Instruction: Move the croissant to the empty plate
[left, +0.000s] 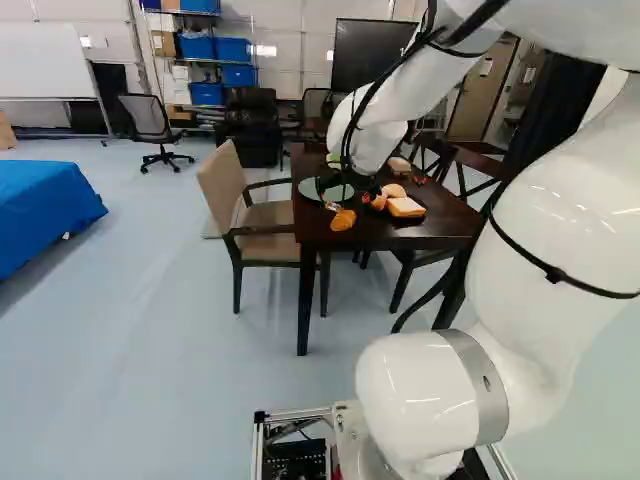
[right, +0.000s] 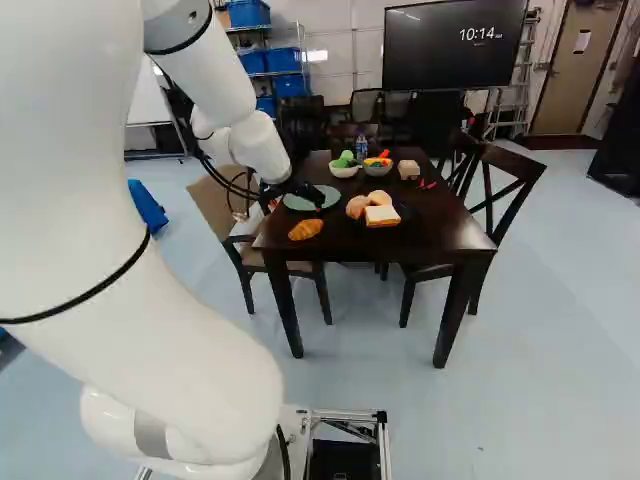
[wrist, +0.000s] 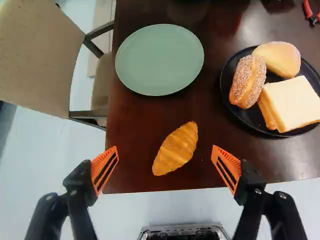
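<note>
Across the right base view from left to right, a beige padded chair (right: 211, 199) stands beside the dark bench (right: 360, 240). Next comes the gripper (right: 303, 192), above the bench, its fingers spread wide and holding nothing. The croissant (wrist: 175, 148) lies on the bench near its edge; the wrist view shows it between the two orange pads (wrist: 104, 167), touching neither, tilted slantwise across the gap. The green plate (wrist: 160, 60), bare, sits farther ahead of the gripper, just beyond the croissant and apart from it. Then the black plate (wrist: 250, 120) carries a sugared roll (wrist: 248, 81), a smooth roll (wrist: 280, 58) and sliced bread (wrist: 292, 102). Rightmost is a dark wooden chair (right: 488, 203).
</note>
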